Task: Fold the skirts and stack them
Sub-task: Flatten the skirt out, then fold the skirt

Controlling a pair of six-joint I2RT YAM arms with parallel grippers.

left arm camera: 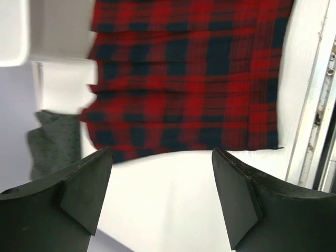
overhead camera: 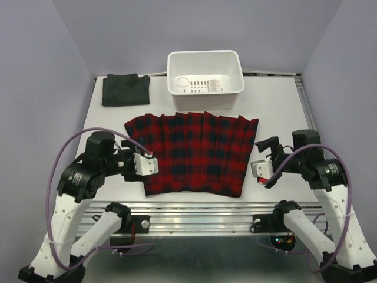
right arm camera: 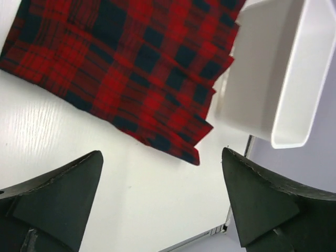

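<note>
Two skirts are lying on the white counter [overhead camera: 283, 112], which is showing a smooth, faintly grained top and a metal rail [overhead camera: 200, 207] along its near edge.

The red-and-navy plaid skirt [overhead camera: 194, 153] is spreading flat and unfolded across the middle. It is a soft woven trapezoid, wider at the far edge than at the near one. Its pleats are running front to back, and where they overlap they are giving the far edge a stepped, jagged line.

Just beyond it a white plastic tub [overhead camera: 203, 53] is sitting at the far middle of the counter. The tub is rectangular, with rounded corners and a rolled rim.

The charcoal grey skirt [overhead camera: 125, 89] is resting in the far left corner, close to the plaid one. It is folded into a small, thick, roughly square pad, and the left wrist view is showing its fine dotted texture [left arm camera: 55, 142].

The left hand [overhead camera: 147, 164] is hanging at the plaid skirt's left side. Its dark wedge-shaped fingers [left arm camera: 79, 189] are standing spread wide over bare counter just beside the cloth's edge, gripping nothing.

The right hand [overhead camera: 259, 168] is hanging just off the skirt's right side, nearer its far corner. Its fingers [right arm camera: 58, 194] are likewise parted wide and released, with only bare counter between them. Whether either hand's tips are touching the counter cannot be told.
</note>
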